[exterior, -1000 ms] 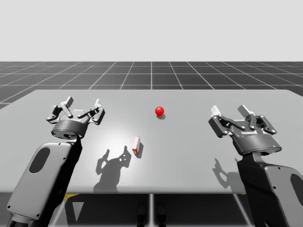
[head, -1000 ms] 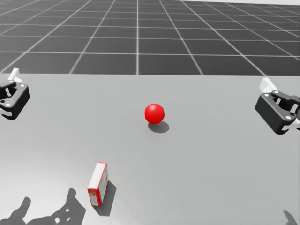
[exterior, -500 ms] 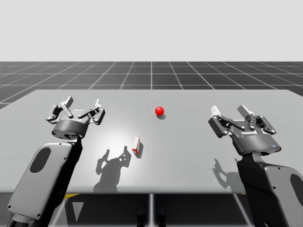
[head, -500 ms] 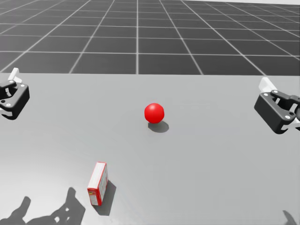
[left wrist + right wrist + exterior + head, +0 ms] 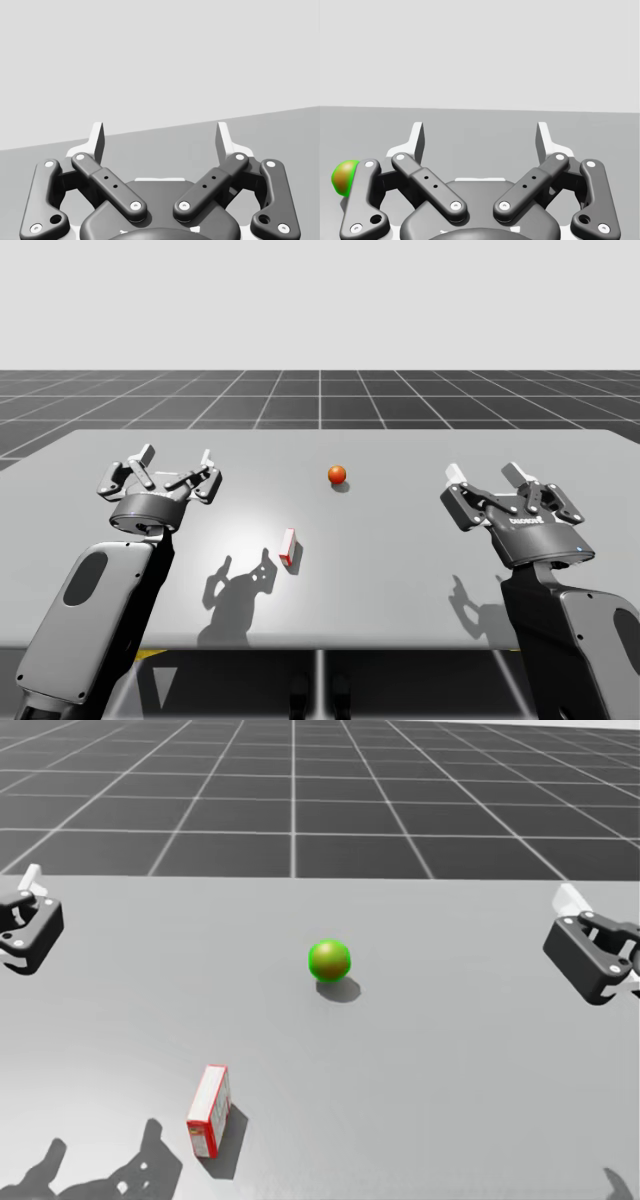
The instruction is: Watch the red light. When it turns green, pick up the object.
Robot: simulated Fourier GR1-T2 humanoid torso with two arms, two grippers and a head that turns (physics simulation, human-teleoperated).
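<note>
The light ball (image 5: 337,475) sits mid-table toward the far side; in the head view the ball (image 5: 329,960) looks olive with a green rim, and the right wrist view has the ball (image 5: 344,176) beside my right gripper's finger. A small red-and-white box (image 5: 288,546) stands on its narrow side nearer the front; the box (image 5: 209,1110) is apart from both grippers. My left gripper (image 5: 176,456) hovers open over the table's left part, holding nothing (image 5: 160,137). My right gripper (image 5: 485,473) hovers open at the right, also holding nothing (image 5: 480,137).
The grey table (image 5: 400,570) stretches wide between the two arms. Beyond its far edge lies a dark gridded floor (image 5: 300,810). Shadows of the grippers fall on the table near the front edge.
The ball has changed colour from plain red to a greenish-orange tint. Neither arm nor the box has moved.
</note>
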